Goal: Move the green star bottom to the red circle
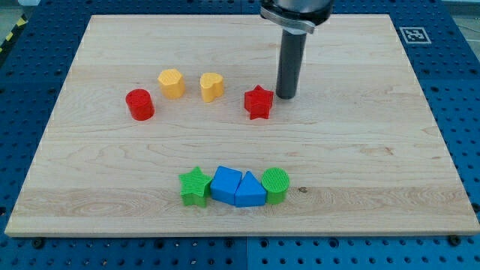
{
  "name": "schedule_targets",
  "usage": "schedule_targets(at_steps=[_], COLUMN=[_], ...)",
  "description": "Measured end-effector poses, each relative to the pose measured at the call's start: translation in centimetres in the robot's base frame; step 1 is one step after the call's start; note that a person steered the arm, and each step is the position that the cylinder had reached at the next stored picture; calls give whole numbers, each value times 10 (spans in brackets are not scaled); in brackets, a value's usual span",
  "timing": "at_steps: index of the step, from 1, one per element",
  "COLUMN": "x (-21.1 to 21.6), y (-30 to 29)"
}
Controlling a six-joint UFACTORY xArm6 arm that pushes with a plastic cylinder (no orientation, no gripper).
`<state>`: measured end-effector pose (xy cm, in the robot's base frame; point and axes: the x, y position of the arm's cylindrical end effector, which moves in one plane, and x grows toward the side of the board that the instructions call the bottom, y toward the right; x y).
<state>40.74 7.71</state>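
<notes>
Wooden bench [360, 150] fills most of the frame, sitting on a blue perforated surface [465, 112].

Upper left of the frame: red circle [139, 104], an upright cylinder, standing alone. Just right of it, a small gap away, a yellow hexagon block [172, 83]. Next right, a yellow heart-ish block [212, 87], shape not fully clear. The two yellow blocks are near each other but not touching. Further right, upper centre: red star [258, 103].

Lower centre of the frame: a tight row of four blocks. Leftmost is the green star [195, 186], the task block, touching or all but touching the blue cube [226, 184] on its right. Then a blue triangle [250, 190] pressed against the cube, then a green circle [275, 185] at the row's right end, touching the triangle. The green star sits well below and to the right of the red circle, well apart from it.

Upper centre-right: dark rod comes down from the top edge; my tip [286, 97] rests on the bench just right of the red star, close beside it, contact not certain. The tip is well apart from the green star and the bottom row.

No pincer on this arm, so nothing to call apart or together.

Top right corner: a black and white marker tag [413, 34] on the blue surface.
</notes>
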Motion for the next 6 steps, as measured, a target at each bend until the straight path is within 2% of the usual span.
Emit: schedule_targets(at_steps=[3,6], x=[87,146], y=[22,22])
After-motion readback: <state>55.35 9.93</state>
